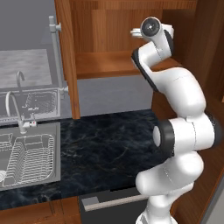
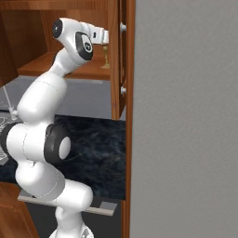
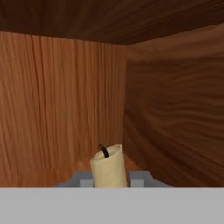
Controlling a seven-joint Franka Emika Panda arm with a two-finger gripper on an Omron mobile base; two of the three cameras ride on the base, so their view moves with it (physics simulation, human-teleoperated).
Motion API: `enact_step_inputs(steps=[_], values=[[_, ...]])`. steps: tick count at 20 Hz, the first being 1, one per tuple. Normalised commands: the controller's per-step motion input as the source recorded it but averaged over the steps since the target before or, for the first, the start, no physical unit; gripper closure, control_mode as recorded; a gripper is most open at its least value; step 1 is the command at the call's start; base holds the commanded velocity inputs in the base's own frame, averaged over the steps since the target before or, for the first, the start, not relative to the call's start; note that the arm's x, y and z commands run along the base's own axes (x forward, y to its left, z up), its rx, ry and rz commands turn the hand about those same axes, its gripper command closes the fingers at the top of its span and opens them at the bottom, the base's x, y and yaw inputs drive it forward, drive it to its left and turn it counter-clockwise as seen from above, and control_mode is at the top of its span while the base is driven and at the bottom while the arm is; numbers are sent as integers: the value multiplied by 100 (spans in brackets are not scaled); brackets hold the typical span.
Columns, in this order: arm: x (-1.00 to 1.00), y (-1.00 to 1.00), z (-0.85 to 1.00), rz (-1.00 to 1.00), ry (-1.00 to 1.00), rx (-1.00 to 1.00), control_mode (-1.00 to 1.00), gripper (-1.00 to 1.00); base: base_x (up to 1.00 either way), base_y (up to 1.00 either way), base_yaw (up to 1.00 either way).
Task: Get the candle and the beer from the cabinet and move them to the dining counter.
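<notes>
The cream-white candle (image 3: 108,168) with its dark wick stands upright between my two grey fingertips (image 3: 140,178), which press against its sides. My gripper (image 3: 109,180) is shut on the candle, deep inside the open reddish-brown cabinet (image 1: 109,63), near its back right corner. In the right base view the candle's brass holder (image 2: 106,59) rests on the shelf just under my hand. The beer and the dining counter are out of view.
The cabinet's left door (image 1: 65,57) and right door (image 2: 118,56) stand open on either side of my arm. Below lie a black marble counter (image 1: 105,144) and a steel sink (image 1: 26,153) with a faucet. A tall grey panel (image 2: 186,116) rises at the right.
</notes>
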Motion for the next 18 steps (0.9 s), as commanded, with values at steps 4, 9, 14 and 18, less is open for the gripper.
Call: enact_step_inputs(steps=[4,9,14,18], values=[[-59,5,0,0,11,0,-100,100,0,0,0],[-72,0,0,3,8,0,-100,100,0,0,0],[-86,0,-1,6,5,0,-100,100,0,0,0],[-100,0,-14,11,0,0,-100,100,0,0,0]])
